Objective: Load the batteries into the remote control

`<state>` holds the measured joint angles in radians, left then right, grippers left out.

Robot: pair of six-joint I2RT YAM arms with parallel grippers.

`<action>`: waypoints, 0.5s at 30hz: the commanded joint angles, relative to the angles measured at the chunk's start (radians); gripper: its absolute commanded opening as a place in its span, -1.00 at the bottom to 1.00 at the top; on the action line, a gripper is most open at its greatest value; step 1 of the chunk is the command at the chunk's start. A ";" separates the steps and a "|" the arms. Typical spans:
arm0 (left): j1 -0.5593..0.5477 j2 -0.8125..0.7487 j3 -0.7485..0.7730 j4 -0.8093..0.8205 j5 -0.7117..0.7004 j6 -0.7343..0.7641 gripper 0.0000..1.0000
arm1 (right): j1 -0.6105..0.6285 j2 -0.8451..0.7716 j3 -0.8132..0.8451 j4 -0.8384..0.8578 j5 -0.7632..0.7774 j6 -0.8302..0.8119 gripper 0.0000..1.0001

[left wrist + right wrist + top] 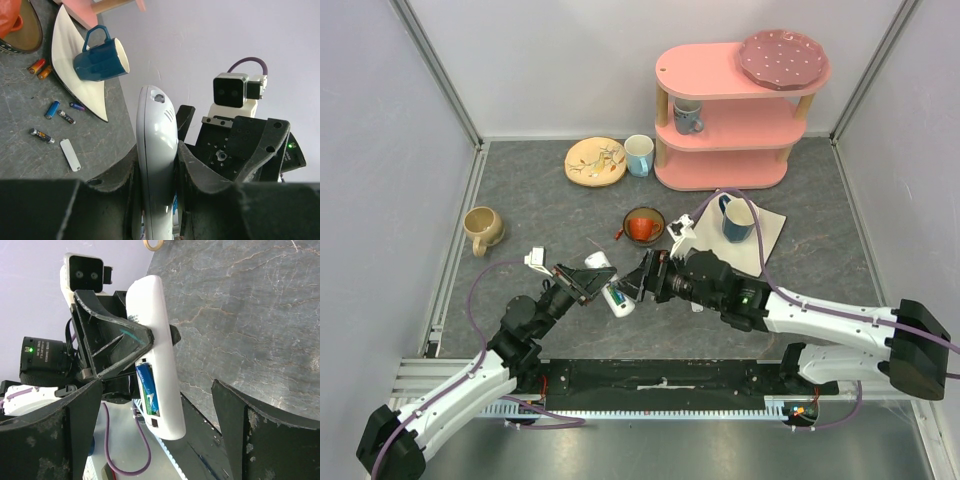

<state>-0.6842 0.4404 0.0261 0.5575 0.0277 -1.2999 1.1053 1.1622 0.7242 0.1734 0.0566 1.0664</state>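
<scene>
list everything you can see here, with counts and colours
remote control: 1, white, in left gripper
fitted battery: 1, blue, in remote's slot
square plate: 1, white, centre-right
loose batteries: 6, orange, blue, dark, by square plate
battery cover: 1, white, beside them
shelf: 1, pink, back right
other plates: 2, pink on shelf top, tan left of shelf
mugs: 4, blue on square plate, grey on shelf, white by tan plate, tan left
bowl: 1, dark, red cup inside
left gripper: shut on remote
right gripper: open, facing remote
</scene>
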 commanded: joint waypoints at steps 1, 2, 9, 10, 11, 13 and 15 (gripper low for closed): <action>0.000 0.000 -0.071 0.096 0.000 0.036 -0.96 | -0.013 0.040 0.006 0.078 -0.032 0.067 0.95; 0.000 0.000 -0.074 0.099 0.000 0.036 -0.96 | -0.015 0.045 0.006 0.087 -0.037 0.072 0.95; 0.000 -0.003 -0.075 0.113 0.005 0.037 -0.96 | -0.028 0.070 -0.014 0.124 -0.035 0.119 0.93; 0.000 -0.002 -0.077 0.113 0.005 0.037 -0.96 | -0.030 0.070 -0.019 0.132 -0.037 0.127 0.93; 0.002 -0.003 -0.077 0.113 0.005 0.037 -0.96 | -0.032 0.070 -0.022 0.141 -0.037 0.136 0.93; 0.000 -0.003 -0.080 0.116 0.006 0.039 -0.96 | -0.033 0.077 -0.022 0.147 -0.038 0.142 0.92; 0.000 -0.005 -0.081 0.117 0.006 0.037 -0.96 | -0.038 0.085 -0.025 0.150 -0.040 0.147 0.91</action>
<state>-0.6842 0.4404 0.0261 0.6018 0.0288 -1.2938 1.0760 1.2308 0.7071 0.2634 0.0250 1.1721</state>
